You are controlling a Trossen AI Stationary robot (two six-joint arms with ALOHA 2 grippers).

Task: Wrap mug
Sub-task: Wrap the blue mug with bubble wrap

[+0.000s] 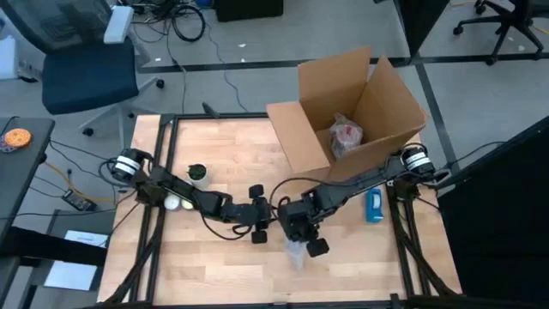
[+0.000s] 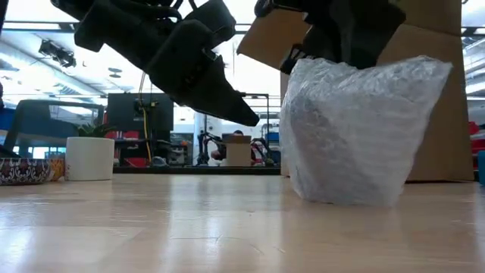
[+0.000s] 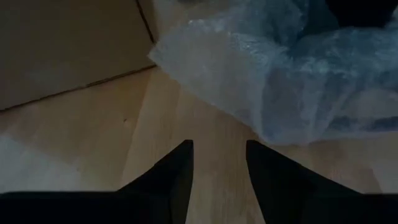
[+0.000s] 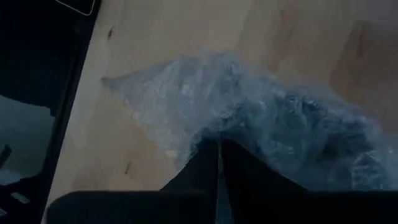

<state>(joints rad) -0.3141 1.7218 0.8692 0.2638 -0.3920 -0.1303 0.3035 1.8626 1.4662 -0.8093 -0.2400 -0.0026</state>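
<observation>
Bubble-wrap bundle [image 2: 362, 133]: nearest the low camera, standing on the wooden surface [image 1: 214, 266] toward its front edge. The mug must be inside, but the wrap hides it in every view.
Right end effector [image 4: 219, 163]: directly over the bundle, its two fingers brought nearly together with a fold of wrap pinched between them at the top.
Left end effector [image 3: 217, 169]: just beside the bundle, low over the surface, fingers parted a little and holding nothing; a loose tail of wrap lies ahead of its tips.
Progress (judgement): the mug looks mostly enclosed; the spread edges suggest the wrap is not yet closed.
Risk, slip: the right pinch takes only thin film, so a pull could drag the film free and let the bundle open.
Risk, tipping: lifting by the top fold might topple the bundle or let the mug drop out underneath, if the base is not tucked.
Risk, collision: both arms meet at mid-surface, so a careless reach by the left could knock the right or shove the bundle.
Farther left: a white pot [image 2: 89, 158] and a patterned dish [image 2: 23, 170], well apart from the work.
Farther back: an open cardboard box [image 1: 352, 112] holding another wrapped item; a blue object [image 1: 374, 206] lies near its corner.
</observation>
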